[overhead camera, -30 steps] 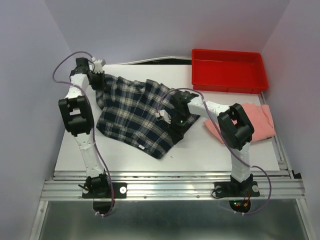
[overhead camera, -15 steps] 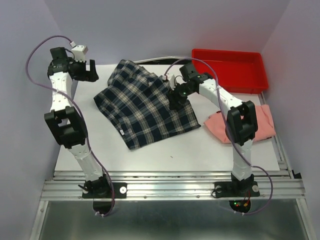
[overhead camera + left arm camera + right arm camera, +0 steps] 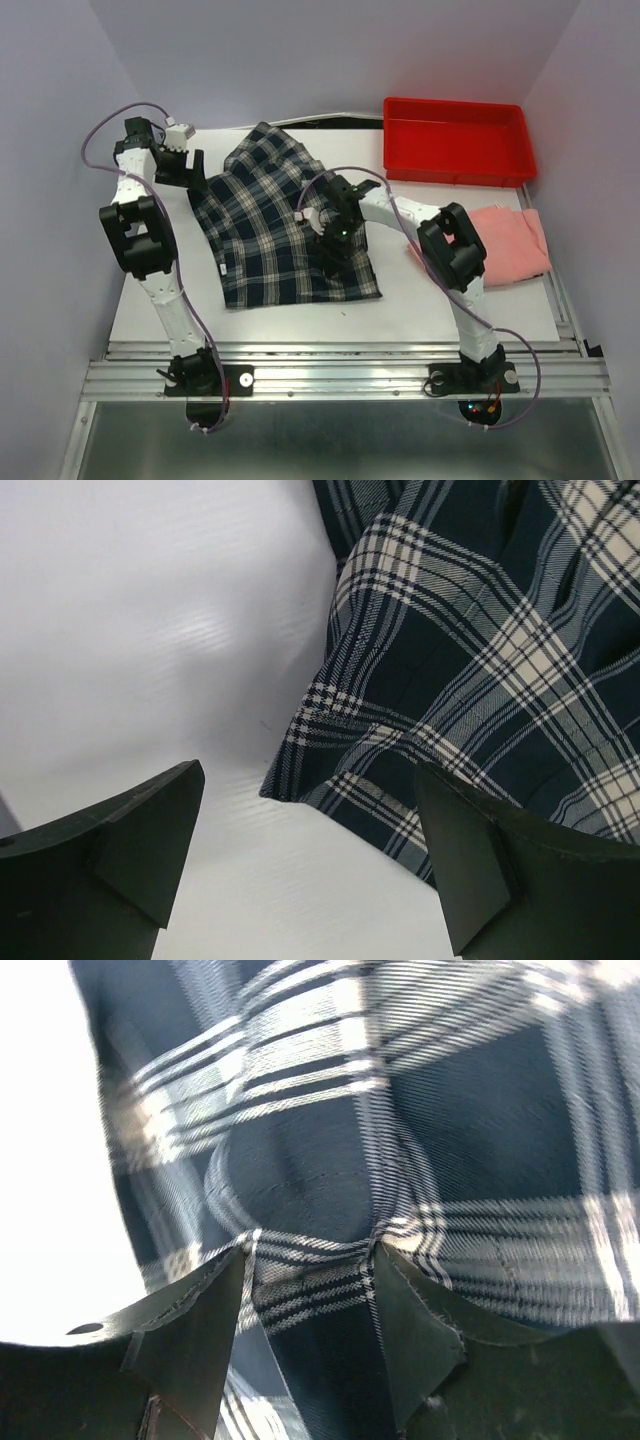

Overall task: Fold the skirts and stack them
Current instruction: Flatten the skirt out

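Observation:
The plaid skirt lies spread across the middle of the white table, its hem toward the arms. My right gripper presses down on its right half and is part open around a bunched fold of the plaid skirt; the cloth puckers at both fingertips. Beside the plaid skirt's far left corner hangs my left gripper, open and empty, with that corner showing between its fingers. The salmon-pink skirt lies rumpled at the table's right edge, partly behind my right arm.
A red plastic tray stands at the back right, just beyond the pink skirt. Purple walls close in on the left, the back and the right. Cables loop from both arms above the cloth.
My left gripper has let go of the plaid skirt's far corner and opened, swinging left and back. My right gripper dragged the skirt away, then toward the arms; it now lies flatter and turned.

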Tool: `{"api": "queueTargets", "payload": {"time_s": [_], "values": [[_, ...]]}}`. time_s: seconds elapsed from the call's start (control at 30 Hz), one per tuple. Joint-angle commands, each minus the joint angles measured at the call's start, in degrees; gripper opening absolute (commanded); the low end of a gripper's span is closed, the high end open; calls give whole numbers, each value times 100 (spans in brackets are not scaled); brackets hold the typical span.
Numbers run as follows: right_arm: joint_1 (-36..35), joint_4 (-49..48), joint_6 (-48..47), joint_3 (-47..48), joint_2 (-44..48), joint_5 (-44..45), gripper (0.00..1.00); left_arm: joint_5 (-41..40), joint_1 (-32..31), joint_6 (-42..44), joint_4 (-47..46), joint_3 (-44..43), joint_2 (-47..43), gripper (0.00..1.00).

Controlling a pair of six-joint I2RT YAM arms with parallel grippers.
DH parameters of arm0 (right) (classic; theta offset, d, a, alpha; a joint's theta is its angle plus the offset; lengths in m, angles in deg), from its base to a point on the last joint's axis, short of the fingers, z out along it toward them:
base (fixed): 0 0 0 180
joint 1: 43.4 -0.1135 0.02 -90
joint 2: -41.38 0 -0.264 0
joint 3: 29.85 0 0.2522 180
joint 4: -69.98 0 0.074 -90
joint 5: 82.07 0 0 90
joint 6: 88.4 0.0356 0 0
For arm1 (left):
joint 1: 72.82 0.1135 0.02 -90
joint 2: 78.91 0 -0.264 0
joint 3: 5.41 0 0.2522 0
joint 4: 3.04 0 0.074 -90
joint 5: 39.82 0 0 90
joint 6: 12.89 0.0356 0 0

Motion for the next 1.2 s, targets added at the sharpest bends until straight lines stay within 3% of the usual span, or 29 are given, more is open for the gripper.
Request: {"api": "queueTargets", "payload": {"time_s": [0.0,0.07,0.17,0.2,0.37,0.4,0.5,0.57,0.6,0.67,0.7,0.8,0.9,0.97,1.0,1.07,1.17], "values": [[-597,1453,-397,-13,16,-1924,62,-119,-177,210,139,-277,79,96],[-834,1550,-344,162,112,-2320,65,-119,-194,140,60,-435,263,93],[-967,1201,367,662,209,-2586,66,-40,-264,253,86,-786,562,76],[-880,1112,377,1029,201,-2220,67,4,-334,497,252,-970,659,66],[-46,-39,1149,1348,490,-1155,66,732,-396,1078,236,-692,371,43],[112,-214,1202,1480,482,-962,67,786,-396,1158,140,-586,283,30],[605,-864,1335,2130,368,-232,70,1145,-405,1597,156,-278,36,17],[737,-1042,1063,2657,245,59,74,1261,-423,1686,139,-199,-52,23],[738,-1060,993,2807,114,129,76,1331,-431,1608,43,-181,-70,51],[790,-1051,887,3045,43,297,77,1201,-466,1423,-141,-198,-61,68],[790,-1051,878,3063,8,315,80,1113,-519,1344,-238,-242,-26,80],[790,-1130,948,2845,60,368,81,744,-721,1510,-47,-716,333,82],[790,-1332,1018,2485,253,464,81,646,-870,1598,400,-1287,843,75],[790,-1341,948,2212,367,368,73,655,-1064,1809,848,-1683,1221,57],[790,-1263,896,1985,402,272,67,637,-1134,1835,903,-1745,1300,41],[790,-1069,860,1799,429,-150,61,654,-1301,1810,825,-1702,1406,26],[458,-823,572,968,577,-300,52,734,-1450,1599,579,-1553,1389,15]]}}
